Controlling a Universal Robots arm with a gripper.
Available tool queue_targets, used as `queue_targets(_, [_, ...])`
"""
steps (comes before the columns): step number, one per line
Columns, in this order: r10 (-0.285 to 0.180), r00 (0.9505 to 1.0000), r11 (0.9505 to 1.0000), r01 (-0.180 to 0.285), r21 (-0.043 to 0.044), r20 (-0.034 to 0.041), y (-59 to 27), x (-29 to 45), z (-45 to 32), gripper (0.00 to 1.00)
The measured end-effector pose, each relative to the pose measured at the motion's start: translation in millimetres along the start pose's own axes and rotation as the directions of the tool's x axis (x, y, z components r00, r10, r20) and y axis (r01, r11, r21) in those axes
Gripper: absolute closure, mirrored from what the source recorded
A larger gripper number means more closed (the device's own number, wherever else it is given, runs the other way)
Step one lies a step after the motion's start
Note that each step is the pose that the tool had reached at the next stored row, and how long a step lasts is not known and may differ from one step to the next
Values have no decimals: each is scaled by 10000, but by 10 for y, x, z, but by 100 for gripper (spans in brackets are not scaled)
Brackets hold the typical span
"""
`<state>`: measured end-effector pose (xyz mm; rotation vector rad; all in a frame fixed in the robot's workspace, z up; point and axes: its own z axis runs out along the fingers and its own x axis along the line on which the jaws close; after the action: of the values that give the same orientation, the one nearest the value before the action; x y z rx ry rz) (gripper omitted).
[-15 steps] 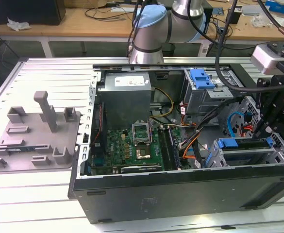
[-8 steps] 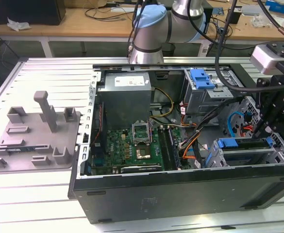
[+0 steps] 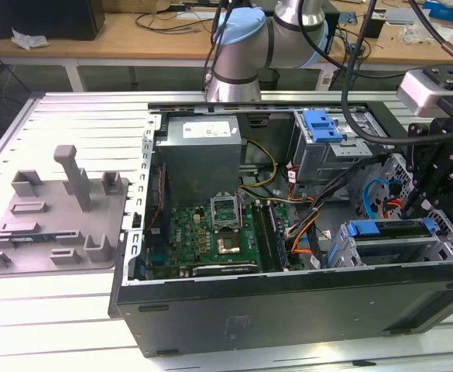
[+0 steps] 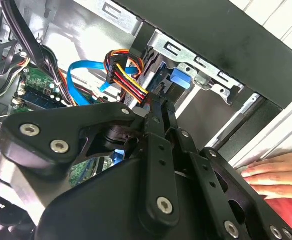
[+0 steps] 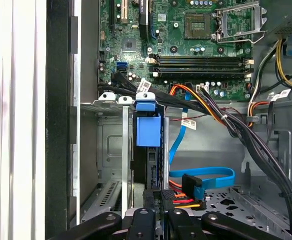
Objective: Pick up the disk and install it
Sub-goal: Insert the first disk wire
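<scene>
Blue-framed disk sits edge-up in its cage, 4 o'clock in the exterior view; gripper is right at its near end, grip unclear, guessing to slide it straight.

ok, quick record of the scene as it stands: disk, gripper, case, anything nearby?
disk: on edge inside the drive cage, blue carrier showing
gripper: right at the disk's near end; grip cannot be told
cables: blue data cable and a red-yellow power lead beside the disk
case: open, board exposed
hand: a person's, resting just outside the case wall
</scene>
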<state>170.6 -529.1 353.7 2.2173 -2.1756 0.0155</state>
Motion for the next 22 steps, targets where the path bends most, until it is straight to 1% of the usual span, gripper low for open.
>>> queue_targets(22, [0, 10000, 10000, 0, 0, 0, 0, 0, 37, 84])
